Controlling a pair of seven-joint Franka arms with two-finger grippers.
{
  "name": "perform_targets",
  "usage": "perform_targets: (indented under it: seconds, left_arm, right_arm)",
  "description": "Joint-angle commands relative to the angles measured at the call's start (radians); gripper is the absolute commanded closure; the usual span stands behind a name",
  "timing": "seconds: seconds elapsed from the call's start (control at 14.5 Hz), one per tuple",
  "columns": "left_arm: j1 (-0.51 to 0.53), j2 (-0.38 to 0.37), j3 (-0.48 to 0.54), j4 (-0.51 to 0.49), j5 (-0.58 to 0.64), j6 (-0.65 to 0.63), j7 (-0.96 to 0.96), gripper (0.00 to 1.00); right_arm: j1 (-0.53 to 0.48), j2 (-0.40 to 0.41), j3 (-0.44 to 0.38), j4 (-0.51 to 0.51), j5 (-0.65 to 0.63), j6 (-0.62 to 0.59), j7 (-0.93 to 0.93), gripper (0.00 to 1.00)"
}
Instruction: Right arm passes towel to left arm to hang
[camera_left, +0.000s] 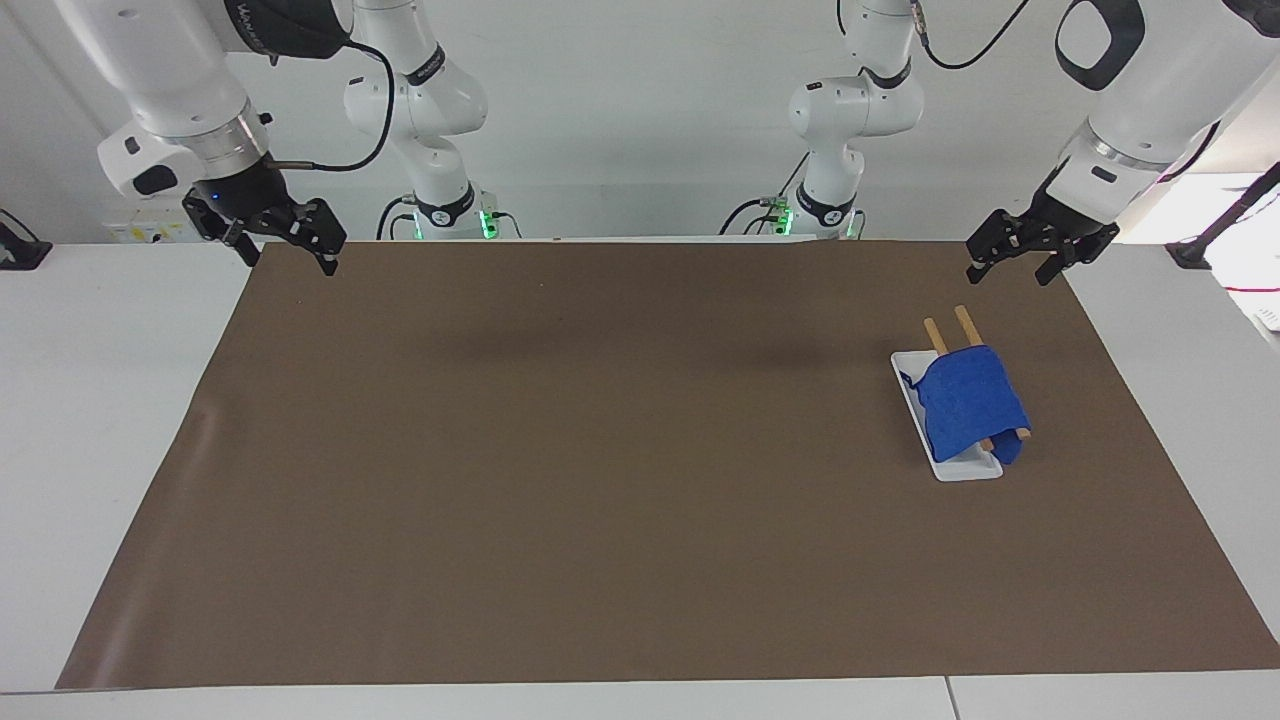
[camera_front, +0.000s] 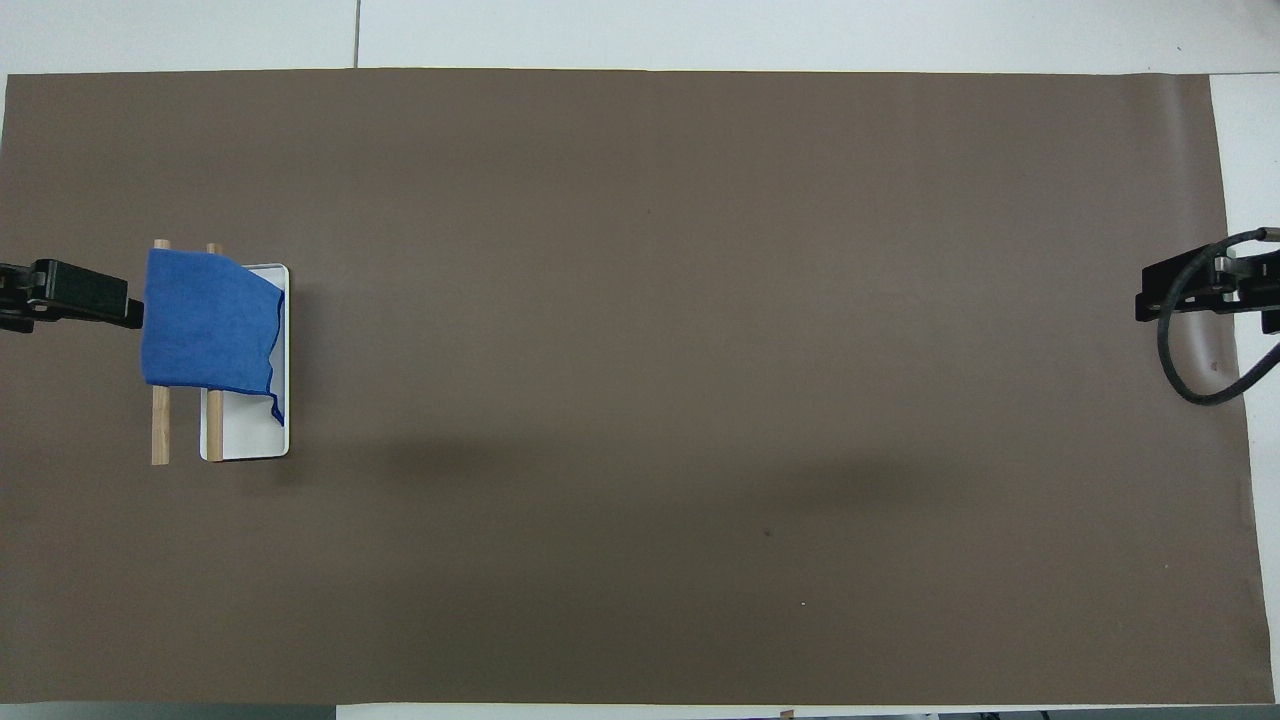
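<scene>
The blue towel (camera_left: 970, 400) hangs draped over a small rack of two wooden rods (camera_left: 962, 322) on a white tray base (camera_left: 962, 468), toward the left arm's end of the table. It also shows in the overhead view (camera_front: 205, 320). My left gripper (camera_left: 1008, 270) is open and empty, raised in the air above the mat's edge beside the rack, clear of the towel; it also shows in the overhead view (camera_front: 125, 305). My right gripper (camera_left: 288, 258) is open and empty, raised over the mat's edge at the right arm's end, where that arm waits (camera_front: 1145, 295).
A brown mat (camera_left: 600, 450) covers most of the white table (camera_left: 100, 400). The rack's rods (camera_front: 160, 430) and white tray (camera_front: 245, 440) are the only things standing on the mat.
</scene>
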Motion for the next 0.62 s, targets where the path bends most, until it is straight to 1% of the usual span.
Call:
perform_targets:
  seconds: [0.0,0.55]
  left_arm:
    - [0.005,-0.006,0.001,-0.005,-0.001,0.005,-0.011,0.00]
    - [0.003,-0.011,0.000,-0.005,-0.001,0.005,-0.013,0.00]
  right_arm:
    - [-0.005,-0.018,0.006,-0.016,0.003,-0.003,-0.015,0.00]
    - [-0.003,-0.018,0.007,-0.016,0.003,0.001,-0.016,0.00]
